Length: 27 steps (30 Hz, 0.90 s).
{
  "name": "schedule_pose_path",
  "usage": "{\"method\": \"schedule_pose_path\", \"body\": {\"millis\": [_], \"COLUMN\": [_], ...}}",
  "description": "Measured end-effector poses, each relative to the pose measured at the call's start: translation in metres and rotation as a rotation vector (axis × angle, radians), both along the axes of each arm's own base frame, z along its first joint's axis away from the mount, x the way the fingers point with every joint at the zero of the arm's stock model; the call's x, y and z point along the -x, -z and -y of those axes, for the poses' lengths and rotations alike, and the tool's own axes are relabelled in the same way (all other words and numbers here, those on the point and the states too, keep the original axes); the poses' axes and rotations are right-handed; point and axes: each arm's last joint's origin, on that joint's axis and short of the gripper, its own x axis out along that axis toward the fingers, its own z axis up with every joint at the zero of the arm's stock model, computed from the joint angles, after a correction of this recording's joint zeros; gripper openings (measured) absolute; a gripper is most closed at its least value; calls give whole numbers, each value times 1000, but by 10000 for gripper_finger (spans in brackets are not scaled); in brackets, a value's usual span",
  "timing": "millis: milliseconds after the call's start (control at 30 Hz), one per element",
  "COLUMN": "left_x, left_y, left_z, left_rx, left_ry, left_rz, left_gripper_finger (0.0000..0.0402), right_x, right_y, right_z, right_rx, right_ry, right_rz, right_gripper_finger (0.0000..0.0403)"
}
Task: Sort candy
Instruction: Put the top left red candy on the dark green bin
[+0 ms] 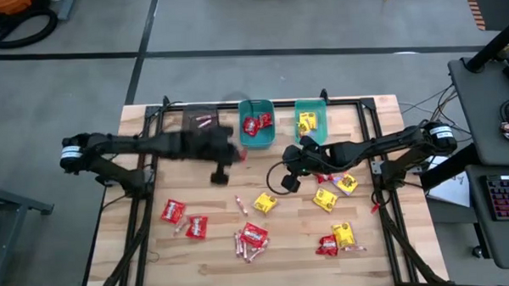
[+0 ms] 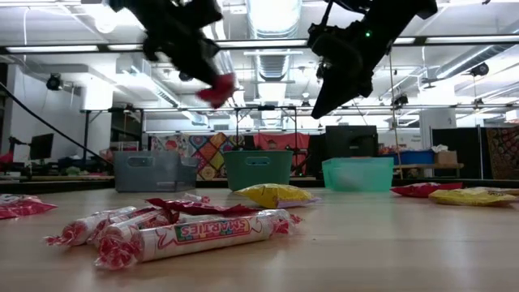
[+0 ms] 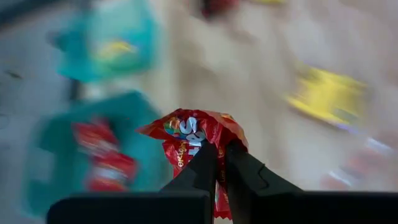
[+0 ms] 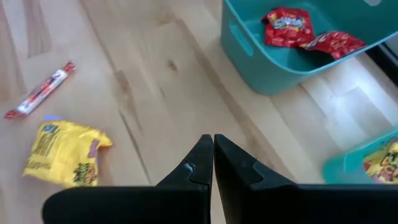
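Note:
My left gripper (image 1: 229, 154) hovers near the teal bin (image 1: 256, 124) that holds red packets, and it is shut on one glossy red packet (image 3: 196, 134). The low view shows that packet (image 2: 217, 89) high above the table. My right gripper (image 4: 213, 149) is shut and empty. It is raised over bare wood at mid-table (image 1: 289, 171), in front of the second teal bin (image 1: 311, 121), which holds yellow packets. Red packets (image 1: 173, 211), yellow packets (image 1: 265, 202) and thin sticks (image 1: 241, 203) lie flat on the table. My left gripper pinches the red packet between its two fingers (image 3: 205, 165), by the crumpled lower part of the wrapper (image 3: 214, 146). The rest of the packet bulges out beyond the fingertips. It is lifted clear of the table, with the fingers slanting down from above.
A grey bin (image 2: 154, 170) stands left of the teal bins along the far edge. Roll-shaped sweets (image 2: 190, 235) lie close to the near edge. More red and yellow packets (image 1: 343, 235) lie on the near right. A black frame (image 1: 374, 156) borders the wooden table.

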Motion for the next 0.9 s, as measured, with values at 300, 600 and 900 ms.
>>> {"method": "schedule_pose_path", "body": {"millis": [300,600,900], "left_x": [-11,-29,-51], "left_y": [10,54,59], "left_z": [-125,-177,-197], "left_rx": [48,61,107], "left_ry": [-366,-434,-432], "left_rz": [340,281,96], "left_gripper_finger": [0,0,32], "right_x": [1,1,1], "right_y": [0,0,0], "right_z": [-17,-20,-21], "right_rx": [-58,-94,-100], "right_ry": [17,53,55], "right_rz": [24,44,50], "right_gripper_finger": [9,9,9]}}
